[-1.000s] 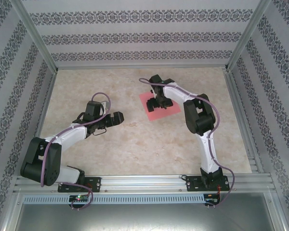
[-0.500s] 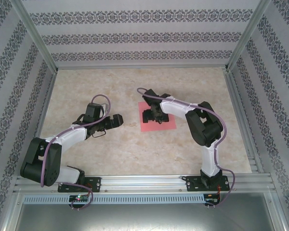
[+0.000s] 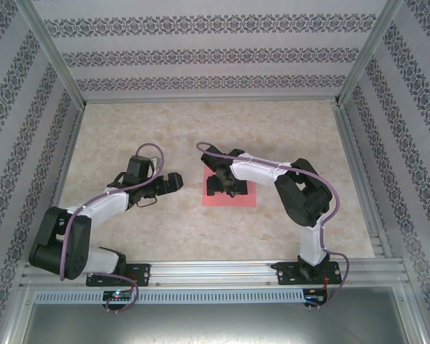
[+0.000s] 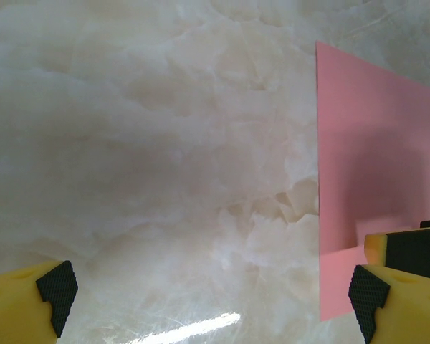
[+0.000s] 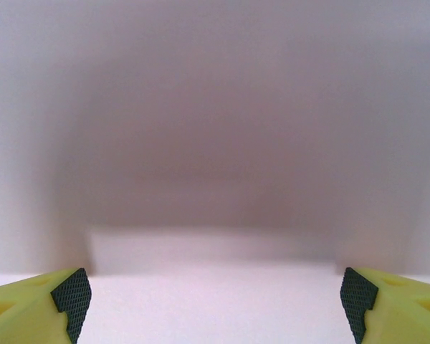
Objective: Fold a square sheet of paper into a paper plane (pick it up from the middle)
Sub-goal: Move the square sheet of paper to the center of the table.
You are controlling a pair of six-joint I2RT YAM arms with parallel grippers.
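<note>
The square sheet of paper (image 3: 244, 198), salmon pink, lies flat on the marble table, a little right of centre. My right gripper (image 3: 221, 185) stands open over the sheet's middle, fingertips down at the paper, nothing pinched between them. In the right wrist view the wide-apart right gripper (image 5: 215, 294) hovers just over the blurred pale sheet (image 5: 215, 315). My left gripper (image 3: 173, 182) is open, just left of the sheet and apart from it. The left wrist view has the left gripper (image 4: 211, 294) over bare table, with the sheet (image 4: 365, 165) at its right.
The marble tabletop (image 3: 165, 229) is ringed by aluminium rails and patterned walls. A finger of the right gripper (image 4: 408, 249) rests on the sheet at the right edge of the left wrist view.
The right gripper has moved toward the near left, and the sheet has slid with it and turned square to the table. The left gripper has barely shifted.
</note>
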